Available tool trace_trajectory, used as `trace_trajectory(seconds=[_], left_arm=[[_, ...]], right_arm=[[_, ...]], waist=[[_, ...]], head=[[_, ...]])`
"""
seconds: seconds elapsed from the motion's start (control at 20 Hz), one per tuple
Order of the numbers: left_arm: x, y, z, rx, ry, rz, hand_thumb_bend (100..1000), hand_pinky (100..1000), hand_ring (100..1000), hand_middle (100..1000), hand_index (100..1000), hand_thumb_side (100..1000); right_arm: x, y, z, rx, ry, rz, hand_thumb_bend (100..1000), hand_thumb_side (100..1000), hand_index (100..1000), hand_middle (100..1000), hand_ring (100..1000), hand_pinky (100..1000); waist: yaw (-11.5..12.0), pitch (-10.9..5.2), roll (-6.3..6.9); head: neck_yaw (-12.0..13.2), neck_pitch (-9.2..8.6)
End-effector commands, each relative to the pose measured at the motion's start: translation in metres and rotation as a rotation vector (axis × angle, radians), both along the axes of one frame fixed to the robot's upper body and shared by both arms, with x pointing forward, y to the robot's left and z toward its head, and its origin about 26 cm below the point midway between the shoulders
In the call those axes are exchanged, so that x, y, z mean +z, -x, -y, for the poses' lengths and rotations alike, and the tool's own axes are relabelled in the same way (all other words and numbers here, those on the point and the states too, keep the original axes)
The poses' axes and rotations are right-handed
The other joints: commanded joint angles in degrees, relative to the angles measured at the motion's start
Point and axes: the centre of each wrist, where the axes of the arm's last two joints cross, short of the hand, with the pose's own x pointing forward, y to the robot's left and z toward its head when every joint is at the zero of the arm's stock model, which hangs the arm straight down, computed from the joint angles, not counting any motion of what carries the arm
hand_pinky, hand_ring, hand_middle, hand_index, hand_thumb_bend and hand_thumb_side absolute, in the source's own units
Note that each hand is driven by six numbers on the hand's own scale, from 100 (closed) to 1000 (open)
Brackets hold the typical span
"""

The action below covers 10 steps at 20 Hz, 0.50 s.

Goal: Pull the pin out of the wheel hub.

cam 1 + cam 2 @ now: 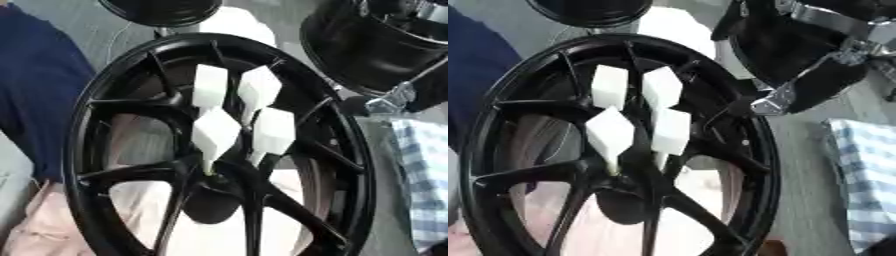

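Seen from the robot's head through two side-by-side eyes, looking steeply down and slightly forward. Set very near the black wheel hub (pixel 219 145), which fills most of either frame, rim cut off at the bottom. Shared by both: the hub's spokes, the four white pins (pixel 215 132) at its centre, the checked cloth (pixel 868 175) at the right edge, a dark blue fabric (pixel 35 85) at the left. Shifted leftward in the right eye view, with less blue fabric and more of the black and silver arm (pixel 815 55) in the upper right corner. Tilted a little, so the hub lies askew.
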Motion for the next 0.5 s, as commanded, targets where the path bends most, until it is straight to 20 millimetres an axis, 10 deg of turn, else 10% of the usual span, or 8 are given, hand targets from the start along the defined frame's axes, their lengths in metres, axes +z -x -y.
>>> trace_trajectory(seconds=[0.05, 0.5], left_arm=[[0.012, 0.001, -0.003, -0.003, -0.025, 0.031, 100, 541, 572, 473, 665, 869], [0.004, 0.003, -0.006, 0.009, -0.019, 0.006, 100, 541, 572, 472, 665, 872]], right_arm=[[0.009, 0.005, -0.002, -0.004, -0.008, -0.037, 586, 339, 752, 626, 747, 775], [-0.017, -0.002, 0.0, -0.091, -0.21, -0.195, 586, 332, 746, 599, 738, 718]], waist=[[-0.3, -1.14, 0.58], [-1.7, -2.28, 1.28]], head=[[-0.3, -0.58], [-0.2, 0.05]])
